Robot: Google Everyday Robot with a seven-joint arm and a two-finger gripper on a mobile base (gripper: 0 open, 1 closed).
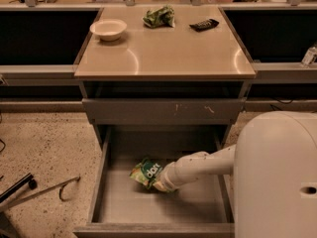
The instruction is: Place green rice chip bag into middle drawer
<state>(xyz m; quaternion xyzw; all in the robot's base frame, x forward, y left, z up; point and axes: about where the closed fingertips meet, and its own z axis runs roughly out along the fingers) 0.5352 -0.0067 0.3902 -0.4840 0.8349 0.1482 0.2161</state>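
Observation:
The green rice chip bag [145, 171], light green with a dark green oval logo, lies low inside the open middle drawer [101, 180], left of centre, at or just above the grey floor. My gripper [157, 183] reaches into the drawer from the right on a white arm and is at the bag's right end. The bag and the wrist cover the fingertips.
On the cabinet top stand a white bowl [108, 29], a darker green lumpy bag [159, 17] and a small black wrapper [204, 24]. The shallow drawer front [163, 111] above is closed. My white body [277, 177] fills the lower right. A black rod [29, 192] lies on the floor at left.

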